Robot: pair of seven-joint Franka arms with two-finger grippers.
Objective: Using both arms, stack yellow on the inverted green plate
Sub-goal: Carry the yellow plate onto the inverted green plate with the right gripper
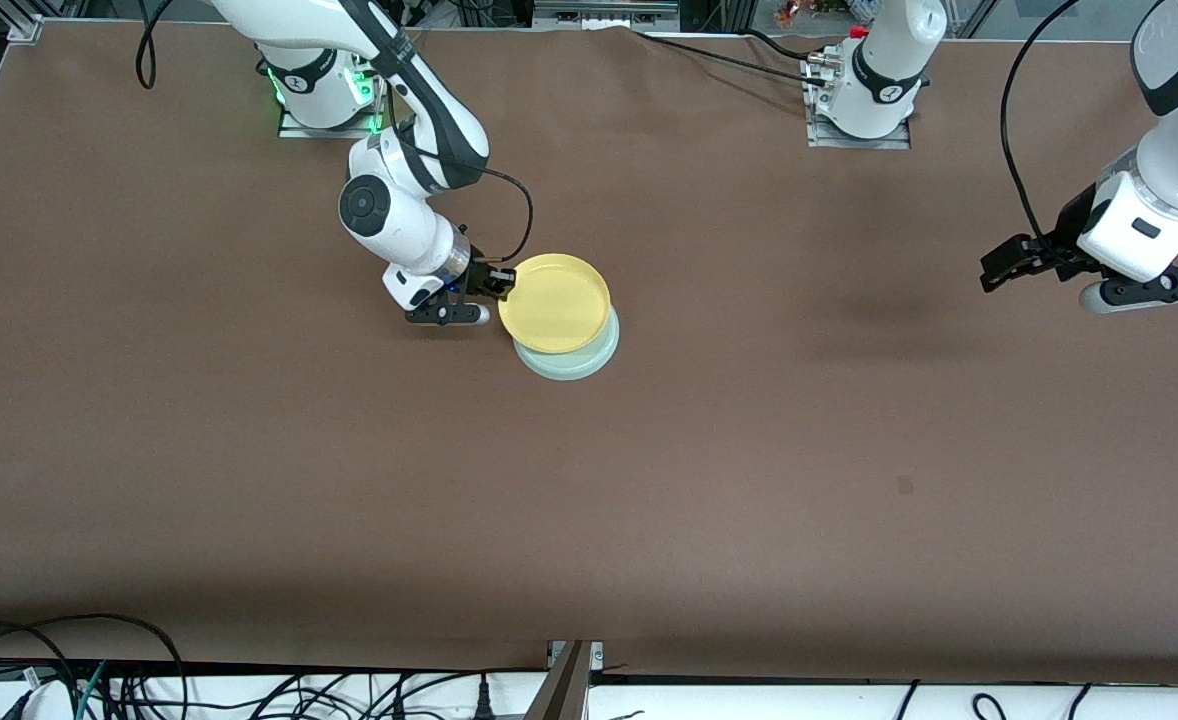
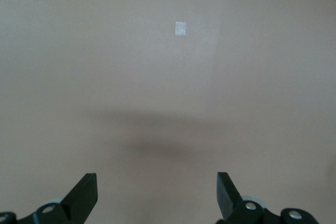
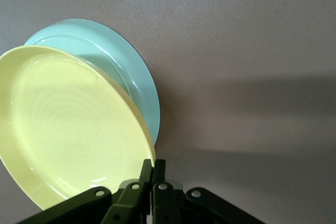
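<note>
Now, on the brown worktop (image 1: 649, 480), the right arm (image 1: 419, 130) is reaching toward the middle while the left arm (image 1: 1164, 180) is waiting, raised over bare surface at its own end of the worktop, well apart from both plates. The green plate (image 1: 589, 360) is lying on the worktop, and in the right wrist view its rim seems to be facing down, so it looks already inverted, though that is a judgement. The yellow plate (image 1: 556, 302) is sitting over it, rim up and tilted, shifted a little away from the front camera so that only a crescent of green is showing; whether its lower edge is touching the green one cannot be told. The right end effector (image 1: 497, 283) is clamped on the yellow plate's rim at the edge nearest the right arm's base, fingers pinched together on the thin lip. The left end effector (image 2: 157, 195) is hanging with its fingers wide apart and holding nothing. Doing this step well probably means levelling the yellow plate, centring it over the green one so the rims are lining up, lowering it until it is resting flat, and only then releasing, since a tilted drop could make it slide off the smooth underside.
</note>
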